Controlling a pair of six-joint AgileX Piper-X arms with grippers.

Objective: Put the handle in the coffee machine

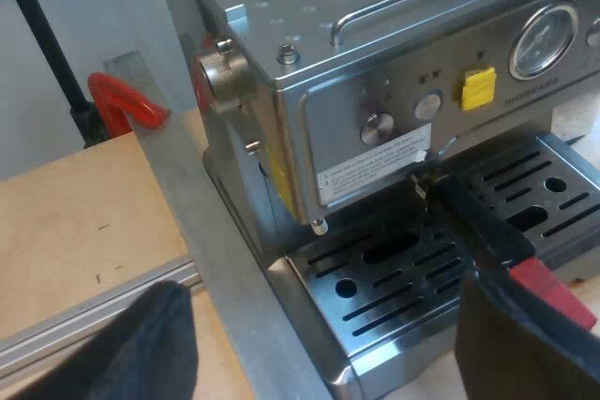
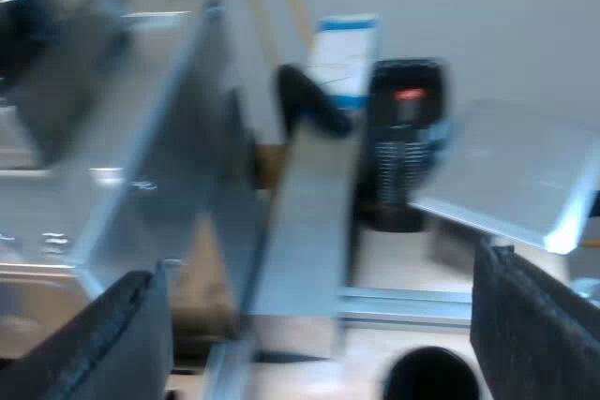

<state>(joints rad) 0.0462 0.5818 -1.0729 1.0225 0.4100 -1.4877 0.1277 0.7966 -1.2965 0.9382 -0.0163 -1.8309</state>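
**Handle at the machine's front, both claws wide open**

Left wrist view:
- Steel espresso machine (image 1: 403,35), with a round gauge (image 1: 544,39) and a yellow tag (image 1: 476,88) on the front panel.
- A slotted drip tray (image 1: 394,278) sits below that panel.
- Wooden surface (image 1: 75,222) alongside the machine, with a red clamp (image 1: 122,105) at its edge.
- The handle (image 1: 480,227) has its metal end tucked up under the front panel. The dark shaft runs out over the drip tray toward the tray's outer edge.
- I cannot tell whether the handle is locked in.
- Its red end (image 1: 553,292) is touching or just beside one finger (image 1: 525,353) of the left gripper (image 1: 323,325).
- The left claw is spread wide, with nothing clamped between the fingers.

Right wrist view:
- The right gripper (image 2: 314,306) has its fingers far apart and grips nothing.
- Beyond it are blurred grey metal, a dark device (image 2: 403,138) with a red mark, and a blue-and-white box (image 2: 342,63).
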